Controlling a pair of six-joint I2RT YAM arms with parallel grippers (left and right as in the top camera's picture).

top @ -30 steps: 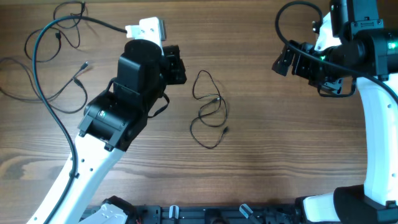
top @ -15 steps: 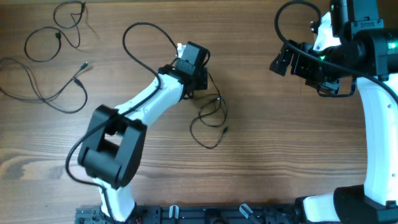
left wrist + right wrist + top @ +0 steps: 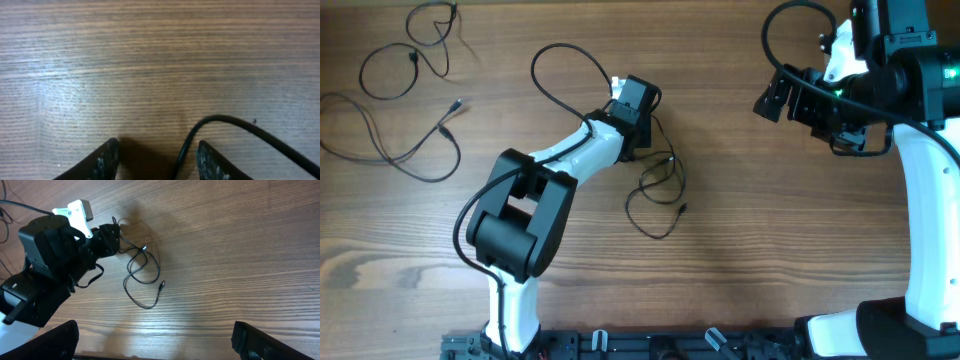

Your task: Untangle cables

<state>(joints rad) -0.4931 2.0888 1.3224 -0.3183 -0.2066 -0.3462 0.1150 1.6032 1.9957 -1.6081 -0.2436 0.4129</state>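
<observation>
Fingers (image 3: 107, 159) of the left gripper (image 3: 156, 161), now reached out and lowered, stand apart astride the top loop of the middle cable (image 3: 658, 190) on the table (image 3: 800, 250), so pinching it seems next, while the right gripper (image 3: 155, 335) hangs open, well apart.

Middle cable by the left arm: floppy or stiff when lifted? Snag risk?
Likely floppy: the middle cable lies flat in loose, irregular loops on the table, so it should sag and trail. Probably very light, being thin beside the left tool. Its loops appear to cross, so a lift may tighten the tangle.
</observation>
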